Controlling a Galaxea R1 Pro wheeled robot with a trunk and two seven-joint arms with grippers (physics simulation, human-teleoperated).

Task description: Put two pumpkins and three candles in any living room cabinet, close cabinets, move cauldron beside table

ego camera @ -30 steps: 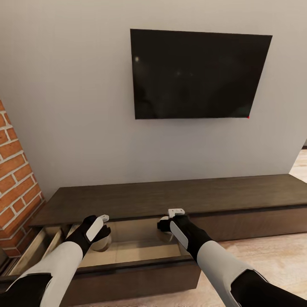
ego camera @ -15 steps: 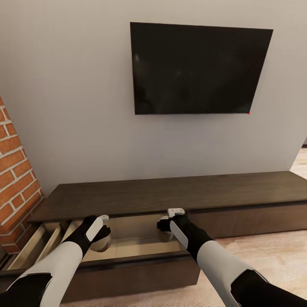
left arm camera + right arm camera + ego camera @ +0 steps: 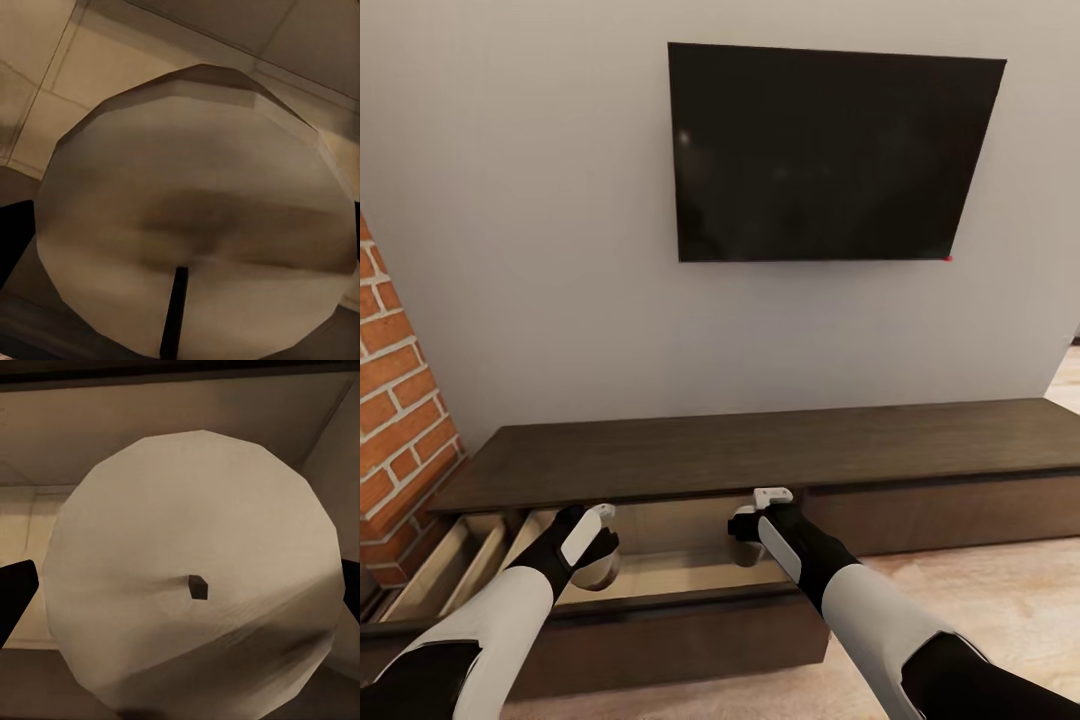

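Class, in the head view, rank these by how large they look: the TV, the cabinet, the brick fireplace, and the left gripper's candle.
1. cabinet, spanning nearly the whole width
2. TV
3. brick fireplace, cut off by the picture's edge, so its rank is unsure
4. candle, mostly hidden behind the left gripper

Head camera looks forward and slightly down at the wall, the TV point(image 3: 835, 155) and the cabinet point(image 3: 760, 455), both arms reaching in. Each wrist camera stares down, very close, onto a candle point(image 3: 191, 217) point(image 3: 191, 577) inside the shared open drawer point(image 3: 660, 570).
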